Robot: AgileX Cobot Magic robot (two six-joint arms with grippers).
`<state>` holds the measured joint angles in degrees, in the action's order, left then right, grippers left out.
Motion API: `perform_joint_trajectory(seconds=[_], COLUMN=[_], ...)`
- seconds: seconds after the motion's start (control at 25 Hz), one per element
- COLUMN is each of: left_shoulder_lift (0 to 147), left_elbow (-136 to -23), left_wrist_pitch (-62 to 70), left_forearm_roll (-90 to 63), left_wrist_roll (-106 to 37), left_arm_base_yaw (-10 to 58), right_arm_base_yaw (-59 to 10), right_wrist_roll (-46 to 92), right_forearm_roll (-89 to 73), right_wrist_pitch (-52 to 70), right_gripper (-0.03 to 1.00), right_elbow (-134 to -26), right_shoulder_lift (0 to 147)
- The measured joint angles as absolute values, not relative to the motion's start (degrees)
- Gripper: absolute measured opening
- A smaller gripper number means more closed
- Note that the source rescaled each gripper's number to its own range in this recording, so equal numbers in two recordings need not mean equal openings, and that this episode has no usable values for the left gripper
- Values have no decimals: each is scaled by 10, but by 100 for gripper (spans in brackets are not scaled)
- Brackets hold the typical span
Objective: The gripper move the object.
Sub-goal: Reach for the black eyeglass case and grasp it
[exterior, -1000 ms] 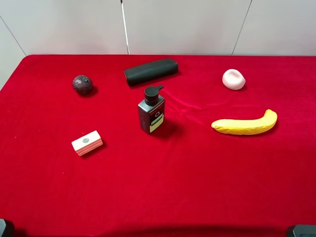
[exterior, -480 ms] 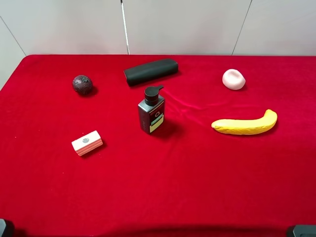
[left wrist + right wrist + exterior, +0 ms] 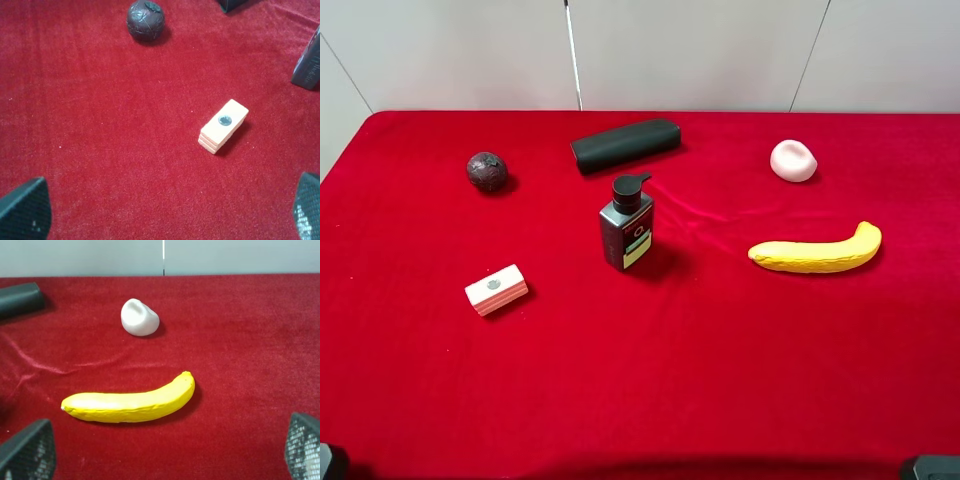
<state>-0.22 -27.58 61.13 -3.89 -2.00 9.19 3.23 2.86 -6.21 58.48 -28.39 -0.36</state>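
Fingers [image 3: 25, 212] of the left gripper [image 3: 165, 215] spread wide, empty; right gripper [image 3: 165, 452] same, probably staged for a reach. Black case [image 3: 625, 144] lies flat near the tabletop's [image 3: 720, 380] far edge, untouched, well apart from both. Pump bottle [image 3: 626, 228] stands just in front; ball [image 3: 487, 170] and banana [image 3: 817, 252] sit farther out.

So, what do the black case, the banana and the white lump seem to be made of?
The black case is probably matte fabric or a soft synthetic: no shine, rounded ends. The banana is perhaps plastic or foam, though it could be real: even yellow, dull, slightly wrinkled skin. The white lump is maybe foam or clay: smooth, matte, one soft dent.
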Motion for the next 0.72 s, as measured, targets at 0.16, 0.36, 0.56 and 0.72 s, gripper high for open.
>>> perform_joint_trajectory(seconds=[0.16, 0.36, 0.56, 0.72], left_shoulder_lift=[-2, -2, -2, -2], left_elbow=[-276, -276, -276, -276], left_wrist_pitch=[611, 611, 611, 611], left_forearm_roll=[-39, -39, -39, -39], left_wrist_roll=[-20, -20, -20, -20], left_arm_base_yaw=[92, 92, 92, 92], right_arm_base_yaw=[32, 32, 32, 32], right_wrist_roll=[29, 28, 28, 29], right_forearm_roll=[-62, -62, -62, -62], right_wrist_pitch=[584, 584, 584, 582], right_gripper=[100, 100, 100, 100], right_elbow=[-284, -284, -284, -286], right_shoulder_lift=[-4, -4, -4, -4])
